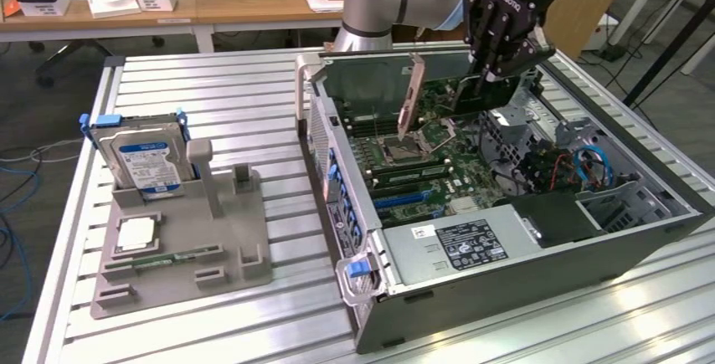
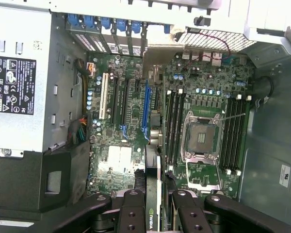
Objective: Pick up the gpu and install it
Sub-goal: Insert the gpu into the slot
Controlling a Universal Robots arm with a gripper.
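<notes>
Carry-and-align step: claw [image 1: 483, 79] closed on the gpu [image 2: 153, 194], held edge-down over the open case [image 1: 625, 255], upper right of exterior frame. Judgement: seating calls for lining the card's edge with a motherboard [image 2: 126, 155] slot, bracket toward the rear

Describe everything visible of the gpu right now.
The gpu is a thin flat card, black with a silver metal bracket along one end. It is held on edge, upright, above the open computer case, over the motherboard and not seated in any slot. The tool grips it between its black fingers; the wrist view shows the card's narrow edge with a green logo. Nothing else touches it.
</notes>
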